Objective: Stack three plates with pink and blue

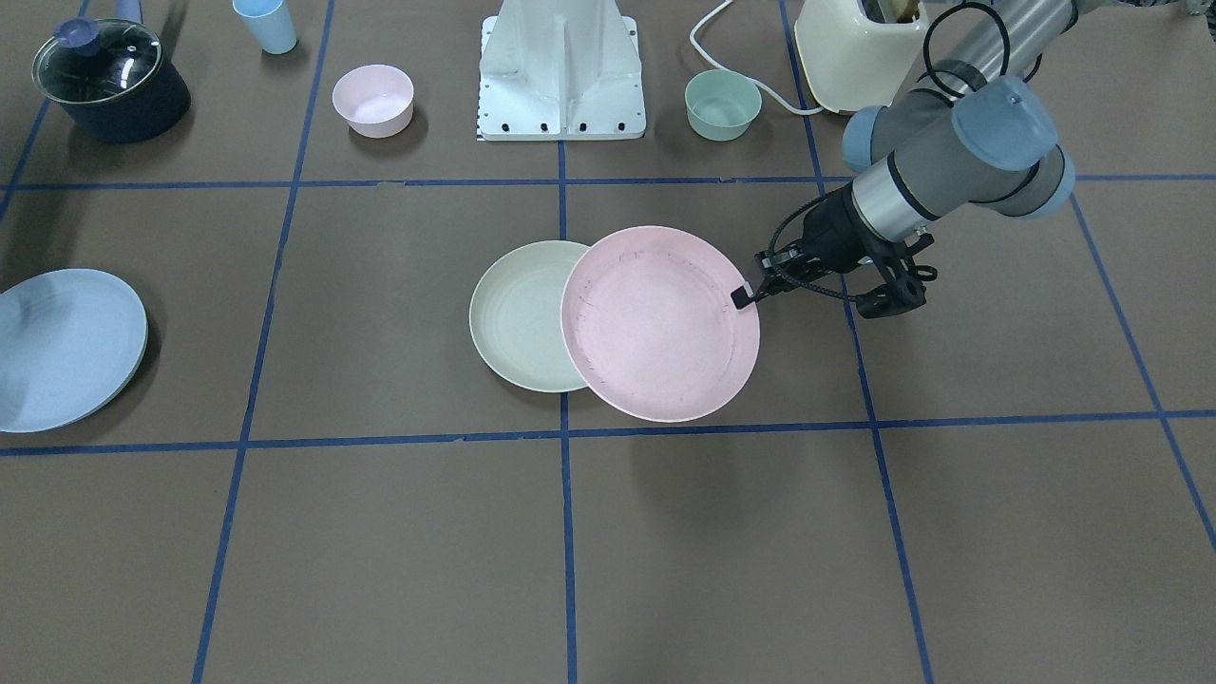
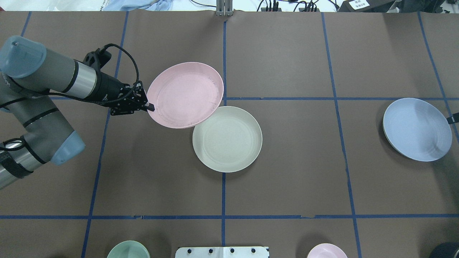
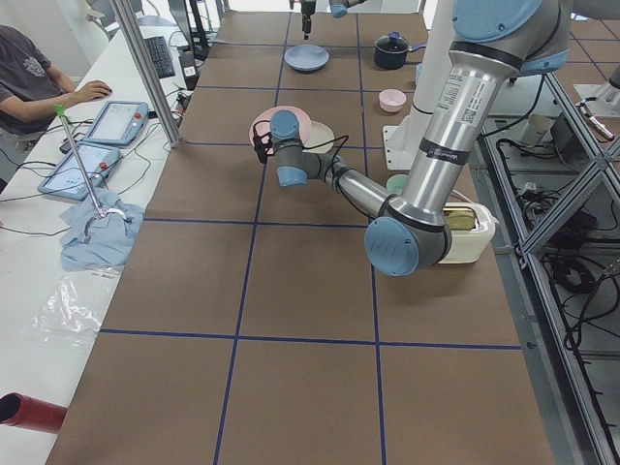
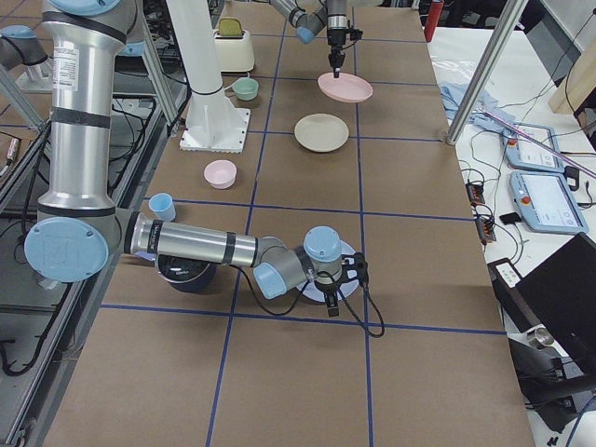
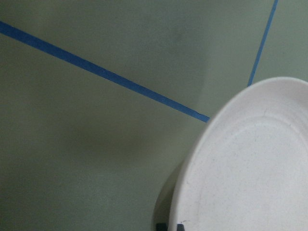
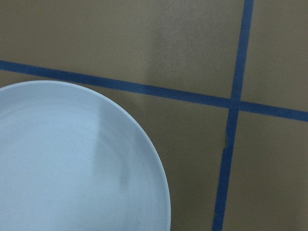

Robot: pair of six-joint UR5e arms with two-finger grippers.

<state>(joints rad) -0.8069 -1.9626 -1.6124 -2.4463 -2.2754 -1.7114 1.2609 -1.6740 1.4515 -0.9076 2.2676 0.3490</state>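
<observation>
My left gripper [image 1: 744,296] [image 2: 150,106] is shut on the rim of the pale pink plate [image 1: 660,323] [image 2: 184,95] and holds it above the table. In both views the pink plate partly overlaps the cream-white plate [image 1: 518,318] [image 2: 227,139], which lies flat at the table's middle. The pink plate also fills the lower right of the left wrist view [image 5: 250,168]. The light blue plate [image 1: 62,347] [image 2: 416,129] [image 6: 62,163] is far off on the robot's right. My right gripper [image 2: 455,118] [image 4: 331,303] is at its outer rim. I cannot tell whether it is open or shut.
Along the robot's side stand a small pink bowl [image 1: 372,100], a small green bowl [image 1: 722,104], a lidded dark pot [image 1: 109,81], a blue cup [image 1: 266,24], a cream toaster [image 1: 855,52] and the white robot base [image 1: 560,76].
</observation>
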